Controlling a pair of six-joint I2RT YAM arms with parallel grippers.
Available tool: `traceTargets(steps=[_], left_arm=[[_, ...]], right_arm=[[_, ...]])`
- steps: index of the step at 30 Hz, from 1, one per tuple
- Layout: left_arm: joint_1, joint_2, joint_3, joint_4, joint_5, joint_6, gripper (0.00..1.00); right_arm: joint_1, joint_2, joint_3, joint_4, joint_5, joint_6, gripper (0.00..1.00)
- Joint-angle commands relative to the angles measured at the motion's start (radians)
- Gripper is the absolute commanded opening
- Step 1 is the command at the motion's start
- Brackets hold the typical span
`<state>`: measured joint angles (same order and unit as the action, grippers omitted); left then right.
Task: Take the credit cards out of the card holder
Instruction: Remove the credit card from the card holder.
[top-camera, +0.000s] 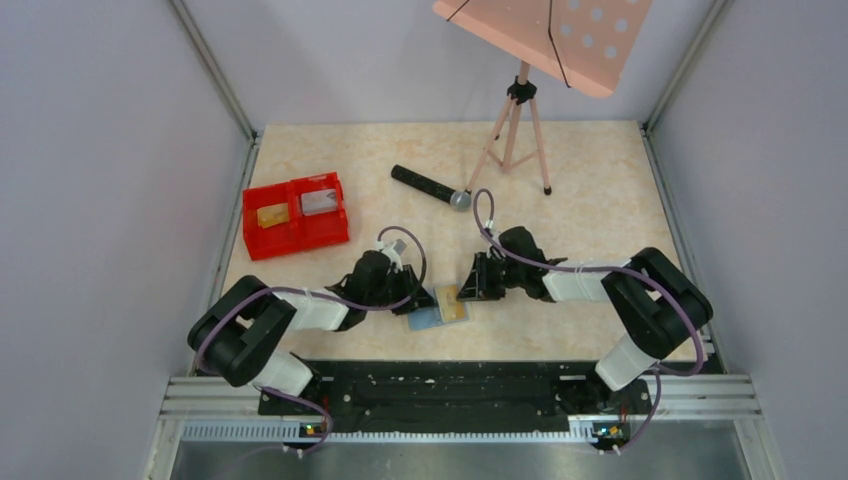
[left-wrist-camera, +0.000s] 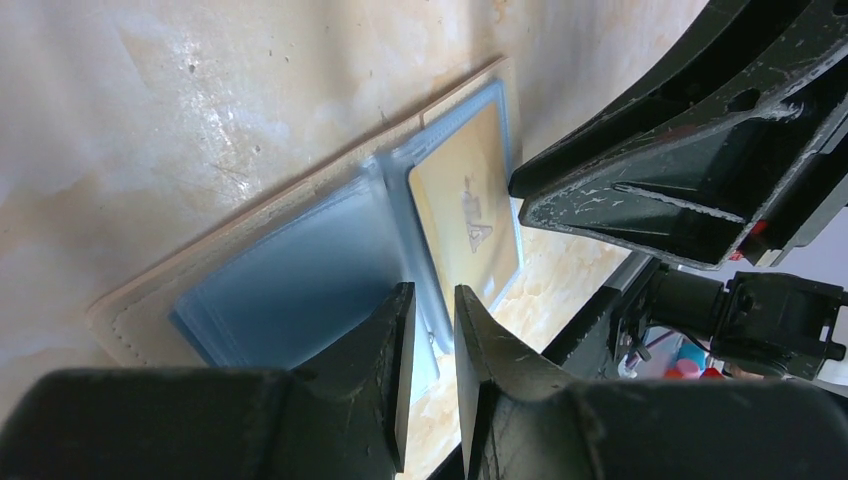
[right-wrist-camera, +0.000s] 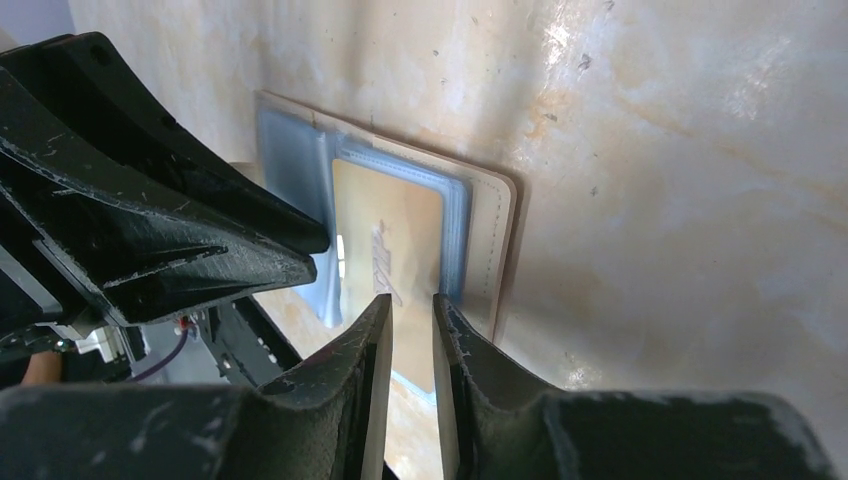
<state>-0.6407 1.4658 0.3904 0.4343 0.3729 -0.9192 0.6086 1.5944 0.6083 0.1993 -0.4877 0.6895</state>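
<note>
The card holder (top-camera: 425, 320) lies open and flat near the table's front edge, its light-blue panels (left-wrist-camera: 290, 290) facing up. A gold credit card (left-wrist-camera: 465, 205) (right-wrist-camera: 390, 225) sits in its right panel (top-camera: 452, 305). My left gripper (left-wrist-camera: 432, 300) is low over the centre fold, jaws a narrow gap apart with nothing between them. My right gripper (right-wrist-camera: 412, 300) faces it from the right with its tips over the gold card's near part. Its jaws are also slightly apart, and only card and table show through the gap. Both grippers (top-camera: 410, 290) (top-camera: 470, 285) flank the holder.
A red two-compartment tray (top-camera: 295, 235) at the back left holds a gold card (top-camera: 272, 214) and a silvery one (top-camera: 318, 202). A black microphone (top-camera: 430, 187) lies behind the grippers. A tripod (top-camera: 515, 130) with a pink board stands at the back right.
</note>
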Motion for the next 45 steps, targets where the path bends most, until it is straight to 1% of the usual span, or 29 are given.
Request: traceTargets(steps=[1,15,27,30,33,35,37,38,45], left_arm=[[-0.007,0.019,-0.013,0.06,-0.01,-0.004,0.27],[-0.016,0.049,-0.011,0.113,0.008,-0.028,0.26],[-0.038,0.06,-0.008,0.134,0.001,-0.049,0.25],[-0.042,0.054,-0.01,0.137,0.001,-0.056,0.22],[-0.042,0.048,-0.009,0.133,0.005,-0.063,0.17],[-0.042,0.046,-0.008,0.135,0.009,-0.07,0.11],[-0.042,0.044,-0.01,0.134,0.011,-0.077,0.02],[-0.042,0.042,-0.011,0.131,0.011,-0.078,0.0],[-0.04,0.001,-0.016,0.071,0.0,-0.058,0.0]], right_arm=[[0.022,0.024,-0.019,0.049,0.007,0.005,0.21],[0.023,0.025,-0.076,0.088,0.014,0.032,0.19],[0.023,0.011,-0.087,0.095,0.017,0.035,0.18],[0.024,0.01,-0.086,0.094,0.019,0.035,0.18],[0.023,0.01,-0.087,0.092,0.022,0.033,0.17],[0.023,0.012,-0.088,0.085,0.027,0.03,0.17],[0.023,0.013,-0.087,0.077,0.035,0.024,0.17],[0.023,0.012,-0.087,0.073,0.037,0.022,0.17],[0.024,0.016,-0.087,0.058,0.052,0.016,0.17]])
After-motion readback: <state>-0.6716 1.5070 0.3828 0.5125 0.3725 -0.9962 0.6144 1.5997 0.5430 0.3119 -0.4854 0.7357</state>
